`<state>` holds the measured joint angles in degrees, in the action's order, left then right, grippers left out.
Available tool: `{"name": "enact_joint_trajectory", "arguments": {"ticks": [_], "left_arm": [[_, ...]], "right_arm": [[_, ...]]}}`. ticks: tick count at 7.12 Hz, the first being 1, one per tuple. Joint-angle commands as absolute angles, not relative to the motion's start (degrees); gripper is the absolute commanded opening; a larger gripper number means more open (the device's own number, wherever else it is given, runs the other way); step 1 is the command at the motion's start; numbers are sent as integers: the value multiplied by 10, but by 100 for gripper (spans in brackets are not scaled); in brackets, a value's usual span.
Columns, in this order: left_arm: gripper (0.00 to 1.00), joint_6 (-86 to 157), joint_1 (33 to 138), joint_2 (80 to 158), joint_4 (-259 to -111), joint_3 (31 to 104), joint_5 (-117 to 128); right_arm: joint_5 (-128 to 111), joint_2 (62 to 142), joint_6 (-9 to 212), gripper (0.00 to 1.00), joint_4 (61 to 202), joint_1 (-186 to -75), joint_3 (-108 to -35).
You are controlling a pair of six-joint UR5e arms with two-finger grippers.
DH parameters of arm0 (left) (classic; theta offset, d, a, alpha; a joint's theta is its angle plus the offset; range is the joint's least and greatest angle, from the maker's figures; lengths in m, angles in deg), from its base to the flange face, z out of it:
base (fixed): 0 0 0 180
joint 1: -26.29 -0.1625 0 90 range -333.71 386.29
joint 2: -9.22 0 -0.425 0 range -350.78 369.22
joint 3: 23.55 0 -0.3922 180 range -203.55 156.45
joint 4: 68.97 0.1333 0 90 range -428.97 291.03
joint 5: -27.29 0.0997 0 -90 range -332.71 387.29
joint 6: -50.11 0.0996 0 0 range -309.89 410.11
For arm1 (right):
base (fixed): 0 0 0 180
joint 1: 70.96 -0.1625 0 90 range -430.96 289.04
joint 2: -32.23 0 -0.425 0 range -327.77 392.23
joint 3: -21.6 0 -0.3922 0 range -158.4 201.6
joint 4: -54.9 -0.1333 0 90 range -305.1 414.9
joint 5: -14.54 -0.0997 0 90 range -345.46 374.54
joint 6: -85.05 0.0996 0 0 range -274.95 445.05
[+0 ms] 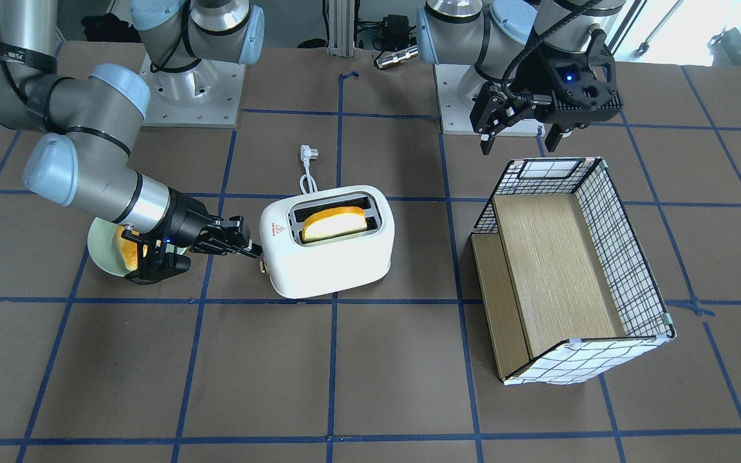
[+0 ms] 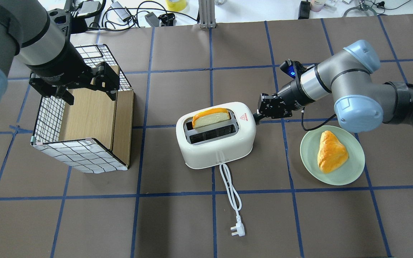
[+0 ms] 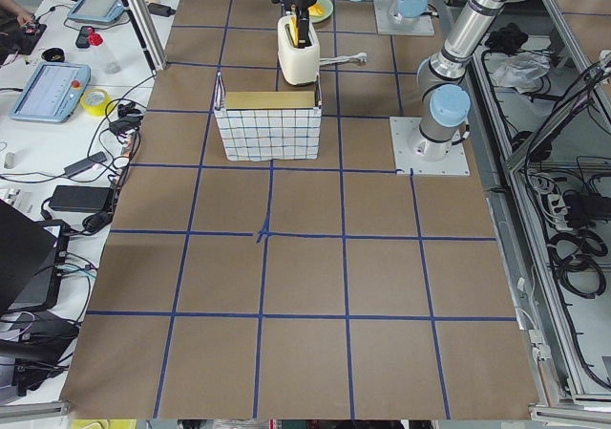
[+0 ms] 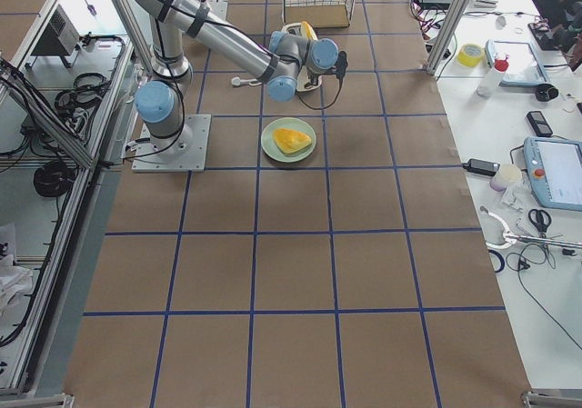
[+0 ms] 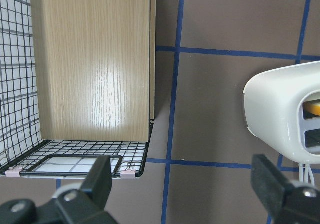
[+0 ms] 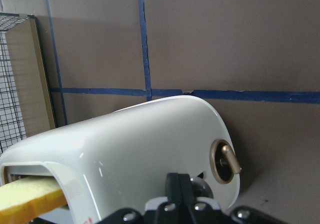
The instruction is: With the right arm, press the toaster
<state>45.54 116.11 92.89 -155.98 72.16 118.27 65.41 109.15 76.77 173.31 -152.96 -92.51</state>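
Observation:
The white toaster (image 1: 332,257) stands mid-table with a yellow-crusted bread slice (image 1: 335,224) in one slot. It also shows in the overhead view (image 2: 217,147) and the right wrist view (image 6: 140,144). My right gripper (image 1: 255,251) is shut, and its tips are against the toaster's end, where the lever and the brass-coloured knob (image 6: 225,161) are. It also shows in the overhead view (image 2: 256,117) and the right wrist view (image 6: 179,181). My left gripper (image 1: 520,141) is open and empty above the far end of the wire basket (image 1: 628,257). The left wrist view shows its fingers (image 5: 100,176) spread apart.
A green plate (image 2: 310,157) with a bread piece (image 2: 332,150) lies under the right forearm. The toaster's white cord ends in a plug (image 2: 237,229) on the robot's side of the toaster. The grid-patterned basket with a wooden floor (image 2: 48,114) stands on the robot's left.

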Motion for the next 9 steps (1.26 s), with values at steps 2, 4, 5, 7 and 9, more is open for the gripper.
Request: {"name": "enact_joint_trajectory", "arguments": {"ticks": [2, 4, 5, 7, 9], "left_arm": [[100, 455, 1161, 929, -1560, 722, 1183], [100, 455, 1161, 929, -1560, 722, 1183], [100, 455, 1161, 929, -1560, 722, 1183], [100, 455, 1161, 929, -1560, 722, 1183], [100, 455, 1161, 929, -1560, 722, 1183]], "right_arm": [[656, 1088, 767, 0, 1761, -1530, -942], [658, 1089, 771, 0, 1765, -1530, -944], [664, 1094, 781, 0, 1765, -1530, -938], [701, 1118, 849, 0, 1757, -1531, -921], [720, 1148, 868, 0, 1720, -1532, -893]]}}
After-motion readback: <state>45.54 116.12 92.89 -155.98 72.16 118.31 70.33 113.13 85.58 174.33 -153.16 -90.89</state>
